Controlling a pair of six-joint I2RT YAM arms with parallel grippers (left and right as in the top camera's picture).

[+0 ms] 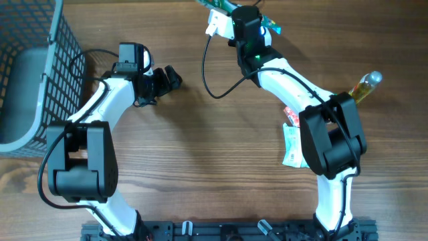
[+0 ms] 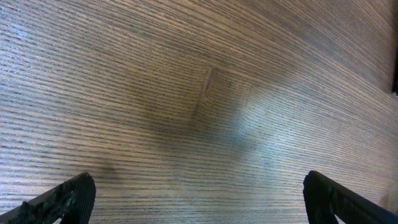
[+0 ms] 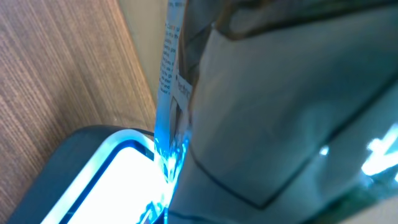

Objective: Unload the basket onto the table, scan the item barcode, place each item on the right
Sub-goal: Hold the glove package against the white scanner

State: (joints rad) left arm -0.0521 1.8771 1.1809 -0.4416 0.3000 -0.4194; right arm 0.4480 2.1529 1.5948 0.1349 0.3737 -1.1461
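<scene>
**A:** From overhead, where is the item?

**B:** At the far edge of the table [image 1: 200, 154], top centre. The right gripper [image 1: 227, 8] is stretched out there with its jaws together, clamped on the packet [image 1: 271, 28]. The packet is green with a bright teal end and is partly cut off by the frame.

**A:** And the other arm?

**B:** The left gripper [image 1: 167, 79] sits well apart from it, out over bare wood. Its jaws are spread and nothing is between them. A grey wire basket [image 1: 40, 73] stands at the left edge. On the right there is a bottle [image 1: 366, 86] of yellowish liquid, and a white sachet [image 1: 292, 144] lies partly under the right arm.

**A:** What does the left wrist view show?

**B:** Only wood grain. The two dark fingertips [image 2: 68, 198] sit in the bottom corners, wide apart, and the left gripper [image 2: 202, 199] is holding nothing.

**A:** And the right wrist view?

**B:** The packet [image 3: 280, 112] fills most of it, very close. Its film is pale and glossy with a dark seam line. A thin edge strip of small print runs down it, too blurred to read. That edge meets the scanner [image 3: 118, 177], a dark housing with a glowing blue-white window. The blue light catches the lower edge of the packet. The fingers can't be made out in this view.
</scene>
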